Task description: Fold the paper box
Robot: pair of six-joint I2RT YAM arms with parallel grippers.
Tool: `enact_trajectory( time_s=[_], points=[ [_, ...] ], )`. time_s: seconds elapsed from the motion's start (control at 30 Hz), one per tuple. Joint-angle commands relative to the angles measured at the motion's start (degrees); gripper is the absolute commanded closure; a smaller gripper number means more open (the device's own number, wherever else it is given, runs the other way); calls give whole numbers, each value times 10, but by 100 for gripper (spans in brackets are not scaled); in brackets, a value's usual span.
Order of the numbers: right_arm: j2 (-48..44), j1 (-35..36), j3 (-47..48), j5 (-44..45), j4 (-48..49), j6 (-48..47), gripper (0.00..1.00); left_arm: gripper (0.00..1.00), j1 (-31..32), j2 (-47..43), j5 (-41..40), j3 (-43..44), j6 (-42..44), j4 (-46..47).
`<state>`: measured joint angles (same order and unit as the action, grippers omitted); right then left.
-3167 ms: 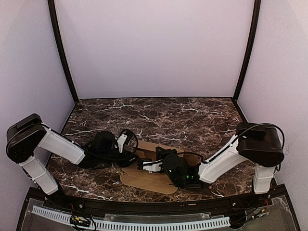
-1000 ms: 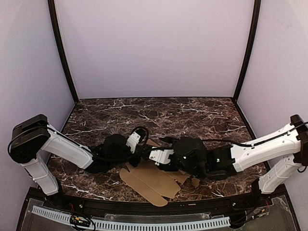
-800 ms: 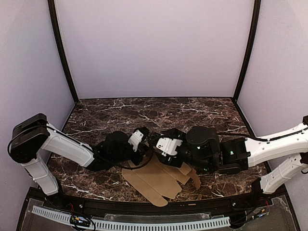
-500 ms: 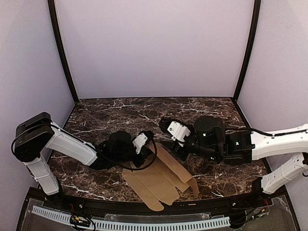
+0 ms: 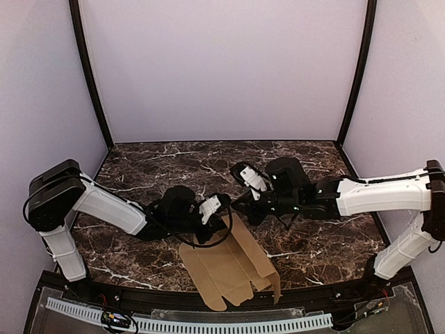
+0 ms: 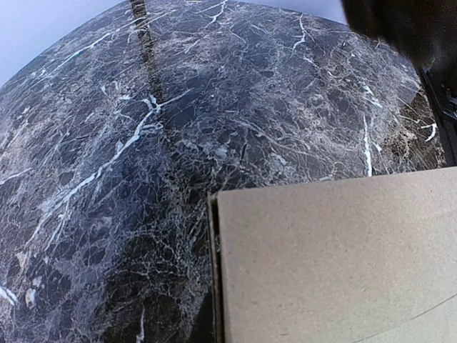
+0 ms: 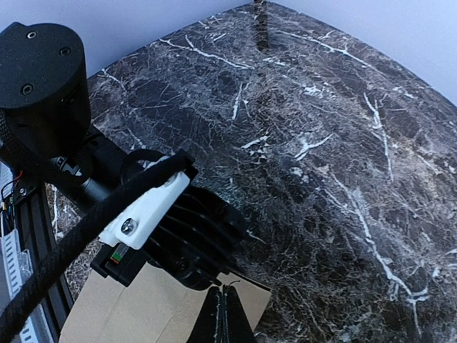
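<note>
The tabletop (image 5: 174, 163) is the biggest thing here: a dark brown-black marble-look slab with white veining, smooth and slightly glossy, enclosed by plain pale lilac walls (image 5: 222, 69). Both arms reach low across it from either side and meet near the middle.

The paper box (image 5: 226, 268) lies as a partly folded die-cut sheet, its right side panel standing up, not yet a carton, on the near-middle part of the tabletop and slanting toward the near edge. It is plain tan cardboard, thin, matt and unprinted, scored with crease lines, and it has rounded tabs at its near end. In the left wrist view the paper box (image 6: 335, 264) shows a fine grainy surface, and its left edge looks doubled, one thin layer over another.

The left gripper (image 5: 221, 212) sits at the sheet's far corner with its jaws closed on the cardboard; its fingers are hidden in its own camera.

The right gripper (image 5: 241, 209) is just beside it. In the right wrist view the right gripper (image 7: 221, 314) has its jaws pressed fully together, the black tips at the far edge of the paper box (image 7: 136, 307); whether they pinch the sheet I cannot tell
</note>
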<state>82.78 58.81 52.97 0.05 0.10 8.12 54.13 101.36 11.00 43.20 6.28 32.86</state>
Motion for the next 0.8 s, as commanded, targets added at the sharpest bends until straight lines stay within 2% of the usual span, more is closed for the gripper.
enact_trajectory(
  time_s=[0.0, 0.13, 0.37, 0.77],
  points=[
    [33, -18, 15, -81, 32, 56, 100, 99, -2, 4, 7, 11, 15, -28],
    [62, -20, 15, -127, 49, 79, 100, 99, -2, 9, -3, 12, 12, -29],
    [93, -21, 12, -145, 58, 107, 100, 99, -2, 20, -13, 5, 2, -5],
    [124, -21, 2, -126, 50, 120, 100, 99, -2, 35, -14, -10, -27, 42]
  ],
)
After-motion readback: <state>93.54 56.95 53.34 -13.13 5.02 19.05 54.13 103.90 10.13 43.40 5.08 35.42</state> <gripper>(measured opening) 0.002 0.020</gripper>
